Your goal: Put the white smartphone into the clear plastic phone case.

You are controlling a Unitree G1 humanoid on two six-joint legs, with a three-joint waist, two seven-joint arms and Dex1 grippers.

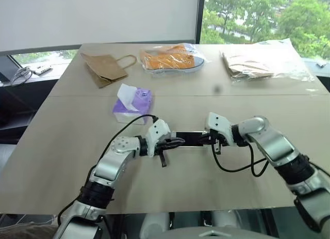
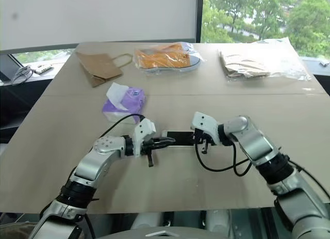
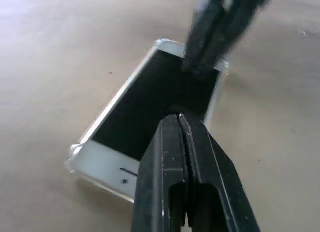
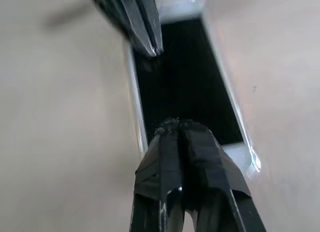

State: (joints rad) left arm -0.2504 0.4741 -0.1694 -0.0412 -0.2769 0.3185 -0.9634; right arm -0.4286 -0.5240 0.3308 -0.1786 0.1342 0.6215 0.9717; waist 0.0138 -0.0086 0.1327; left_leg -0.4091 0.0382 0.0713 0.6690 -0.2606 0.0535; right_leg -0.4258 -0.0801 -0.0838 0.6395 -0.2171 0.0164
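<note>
From the head camera, the white smartphone (image 1: pixel 187 138), a small flat rectangle with a dark glossy screen, lies face up on the tan table (image 1: pixel 67 146) between the two arms. The left gripper (image 1: pixel 178 141) reaches over one short end and the right gripper (image 1: pixel 206 139) over the other, both with jaws pressed together and holding nothing. Further back sit a purple tissue pack (image 1: pixel 133 102), a brown paper bag (image 1: pixel 105 68), an orange item in a clear bag (image 1: pixel 172 57) and a crinkly clear bag of brown paper (image 1: pixel 263 61).

In the left wrist view, the closed black fingers (image 3: pixel 187 162) rest over the screen near its middle. A glossy transparent lip shows past the phone's white corners: this is the clear plastic phone case (image 3: pixel 71 153), with the phone apparently lying in it. The other gripper's tips come down at the far end.

In the right wrist view, the shut fingertips (image 4: pixel 177 129) sit over the dark glass, and a bright case edge runs along the phone's long side.

The step looks like pressing the phone home. It is best done by pushing straight down near the corners, one end steadied while the other is seated, and checking that the lip wraps every edge evenly.
</note>
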